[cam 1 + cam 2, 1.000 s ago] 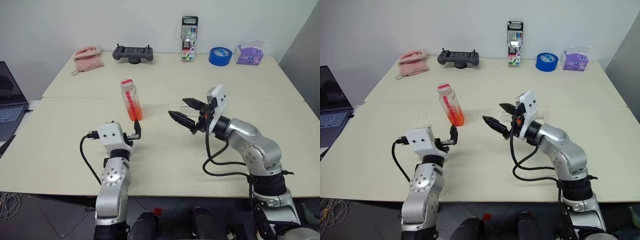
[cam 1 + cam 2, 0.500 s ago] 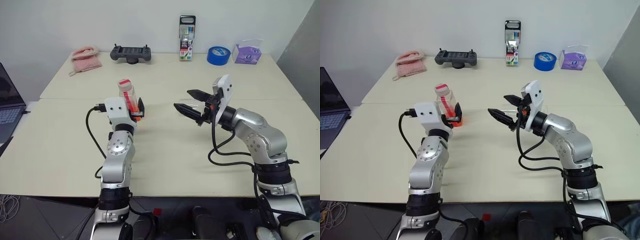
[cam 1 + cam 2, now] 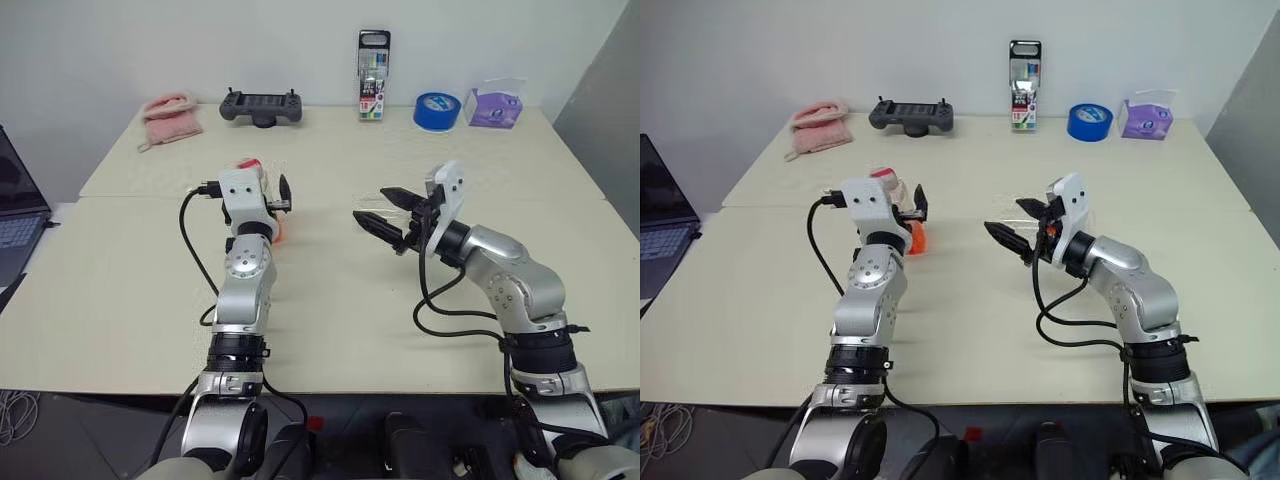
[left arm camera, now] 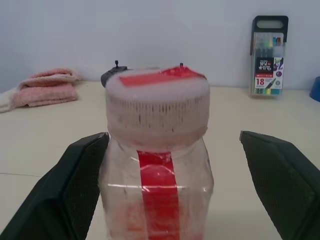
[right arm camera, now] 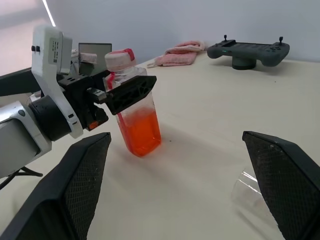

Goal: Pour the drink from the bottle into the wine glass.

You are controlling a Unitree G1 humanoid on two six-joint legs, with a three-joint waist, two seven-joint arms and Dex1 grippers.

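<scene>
Both jaws open; left gripper (image 4: 165,190) straddles bottle (image 4: 157,165).

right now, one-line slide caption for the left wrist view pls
Open left tool straddles the capped bottle, one finger against its side, the other clear.

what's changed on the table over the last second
The left gripper moved forward to the bottle, and its open fingers now stand on either side of it, not yet closed. The right gripper stayed open near the wine glass, barely shifting. The bottle stayed upright in its place, cap on.
</scene>
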